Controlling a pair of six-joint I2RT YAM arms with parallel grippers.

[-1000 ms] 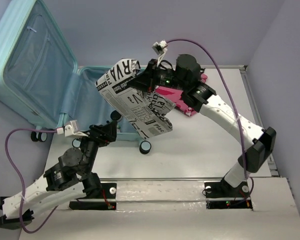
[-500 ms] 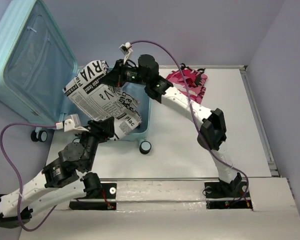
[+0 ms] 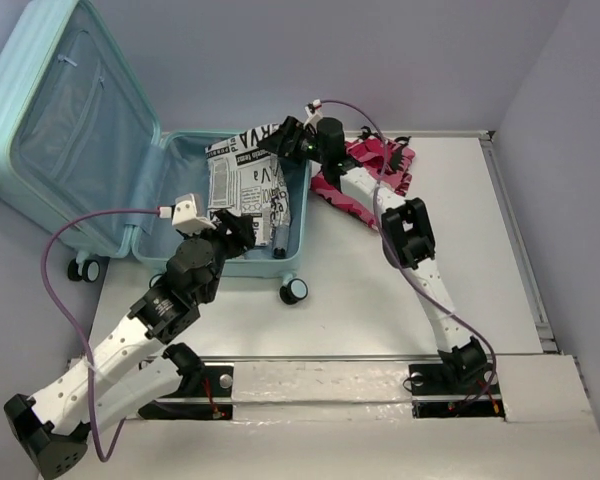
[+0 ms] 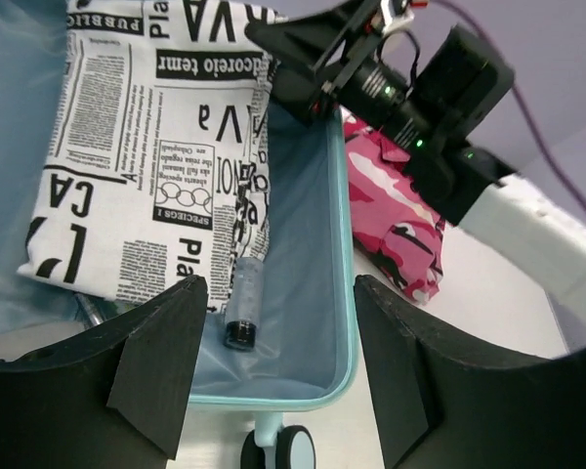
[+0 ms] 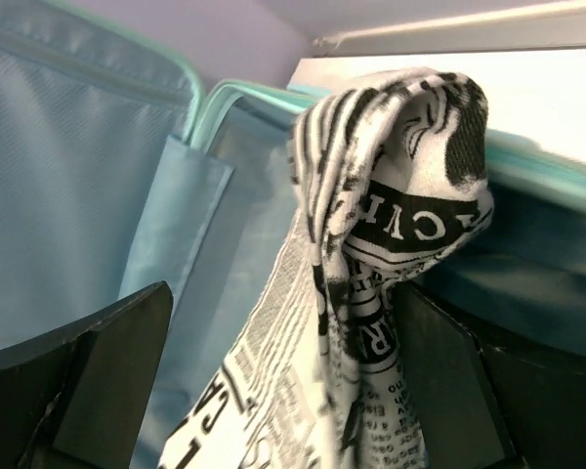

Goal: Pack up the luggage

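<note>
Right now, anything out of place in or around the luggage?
Yes. The newspaper-print cloth is not fully inside the luggage: its top corner is bunched up at the far rim, poking above it. A pink garment lies crumpled on the table beside it.

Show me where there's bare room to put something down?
The white table is bare right of the pink patterned garment and in front of the pale aqua hard-shell suitcase. Inside the suitcase there is room too: newspaper-print cloth fills about half, leaving a wide stretch of lining on the left and a narrow lining strip along the right wall.

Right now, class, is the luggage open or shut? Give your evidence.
Open: the luggage has its lid swung back; newsprint fabric lies in its base.
</note>
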